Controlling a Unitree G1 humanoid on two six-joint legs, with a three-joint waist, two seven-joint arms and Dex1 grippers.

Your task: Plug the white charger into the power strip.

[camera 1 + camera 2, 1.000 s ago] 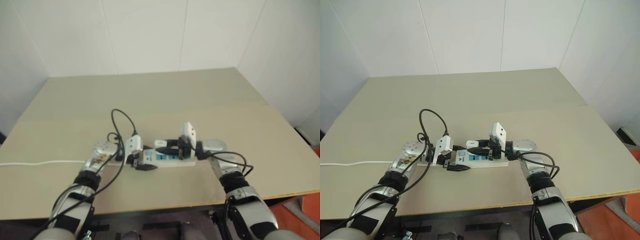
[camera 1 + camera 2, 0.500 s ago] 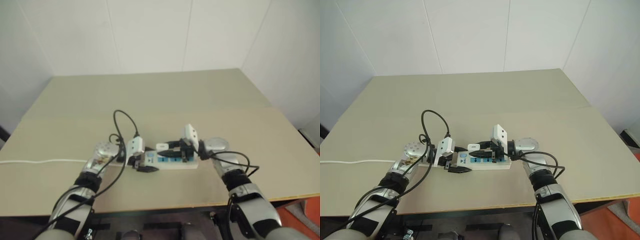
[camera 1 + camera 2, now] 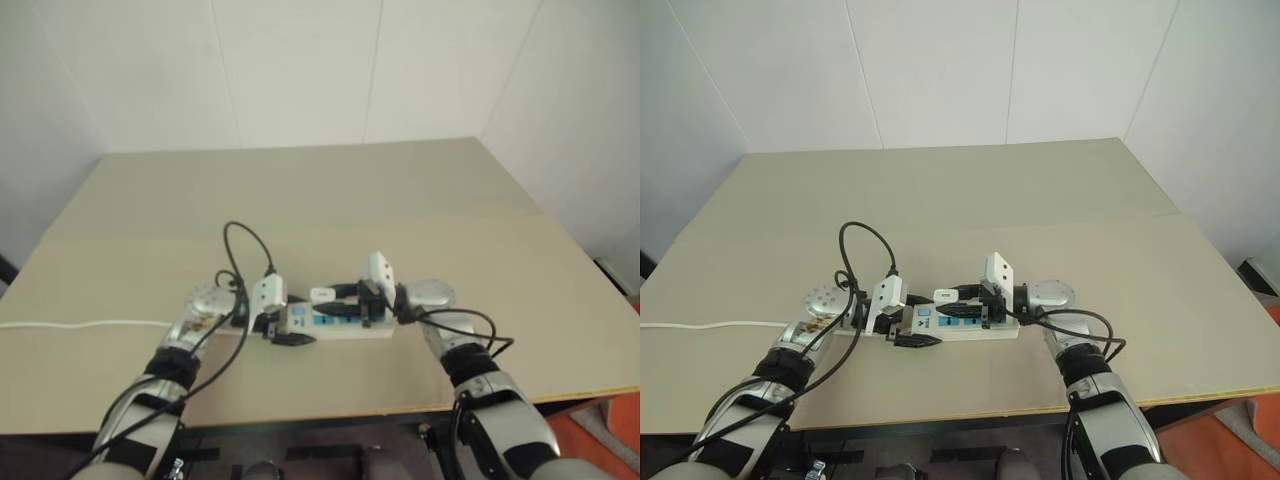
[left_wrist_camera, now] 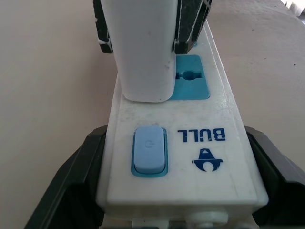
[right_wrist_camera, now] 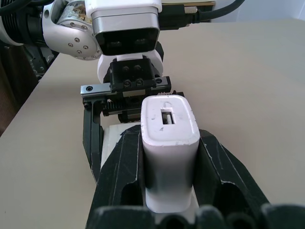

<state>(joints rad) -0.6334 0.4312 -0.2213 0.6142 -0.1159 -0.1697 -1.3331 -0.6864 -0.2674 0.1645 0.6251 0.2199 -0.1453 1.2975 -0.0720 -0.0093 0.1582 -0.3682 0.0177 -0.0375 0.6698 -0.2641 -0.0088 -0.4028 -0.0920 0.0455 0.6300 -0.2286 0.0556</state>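
Both grippers are busy: the left gripper (image 4: 178, 191) clamps the strip's (image 4: 200, 143) switch end, the right gripper (image 5: 169, 167) holds the charger (image 5: 167, 143) over the nearest socket; next, press straight down.

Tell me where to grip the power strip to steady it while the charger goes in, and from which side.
Grip the power strip at its switch end, across the narrow width, coming in along its length from that end. The long flat sides there give parallel faces, and the left gripper already straddles them, clear of the sockets where the right gripper holds the white charger upright.
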